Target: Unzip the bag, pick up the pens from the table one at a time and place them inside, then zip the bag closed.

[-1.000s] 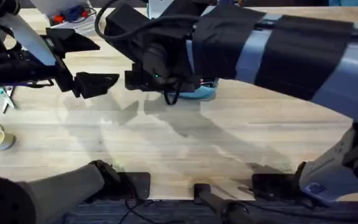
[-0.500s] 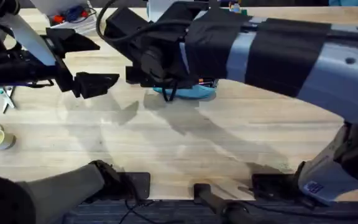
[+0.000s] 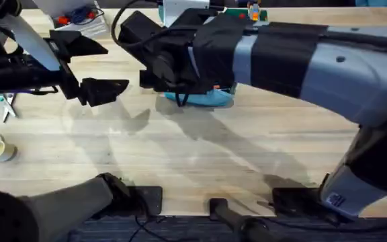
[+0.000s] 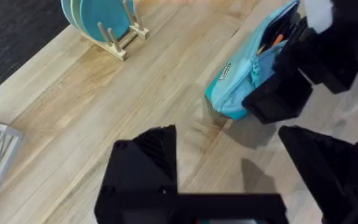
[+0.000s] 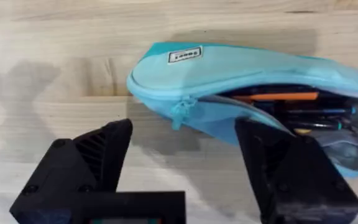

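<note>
Your right claw (image 5: 182, 171) hangs spread just above the bag (image 5: 253, 93), whose zip pull (image 5: 182, 112) lies between the fingers, likely lined up to pinch it. The bag gapes at one end with pens (image 5: 303, 112) inside. Your left claw (image 4: 253, 180) waits spread, off to the bag's side.

Bright, even light falls from above on the pale wood plank surface (image 3: 200, 144), with no harsh glare. In the overhead view soft grey shadows of both arms spread across the middle planks, toward 6 o'clock of the arms. The grey-and-black right arm (image 3: 301, 57), close under the camera, looks large and soft-edged. In both wrist views the black fingers (image 5: 79, 168) in the foreground are fairly sharp, and the turquoise fabric pouch (image 5: 229, 87) is sharp too, casting a dim shadow beneath it
</note>
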